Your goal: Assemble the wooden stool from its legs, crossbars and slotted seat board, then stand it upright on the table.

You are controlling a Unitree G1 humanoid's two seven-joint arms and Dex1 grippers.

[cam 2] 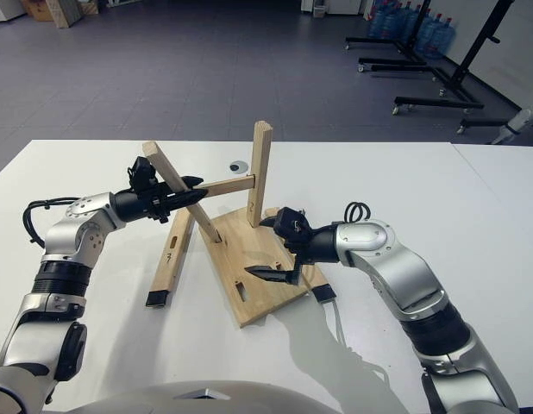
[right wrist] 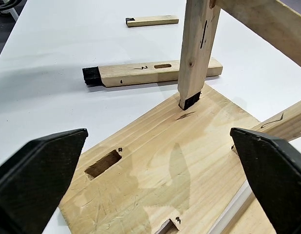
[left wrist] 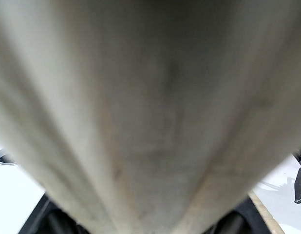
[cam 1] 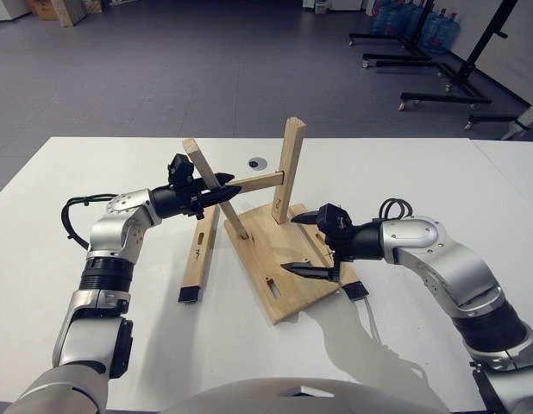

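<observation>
A tilted leg (cam 1: 234,217), joined by a crossbar (cam 1: 260,181) to the upright leg (cam 1: 289,168) at the seat board (cam 1: 260,252)'s twelve o'clock edge, is clamped in the left gripper (cam 1: 219,195)'s fingers, seemingly for seating in a slot. The right gripper (cam 1: 308,244) is held above the seat board, fingers wide apart, likely to steady it.

The seat board (cam 1: 288,297) lies flat on the tabletop (cam 1: 77,172), directly under the right end effector (cam 1: 289,242), whose 2 fingers stand wide apart above it. Behind that end effector, 1 leg (cam 1: 289,171) stands upright on the board. A crossbar (cam 1: 260,181) runs left from it to a leaning leg (cam 1: 202,164), gripped by the left end effector (cam 1: 219,197). Below the left end effector, a loose leg (cam 1: 200,254) lies on the tabletop just beside the board. Another leg (cam 1: 354,290) lies along the board's right edge, below the right end effector.
</observation>
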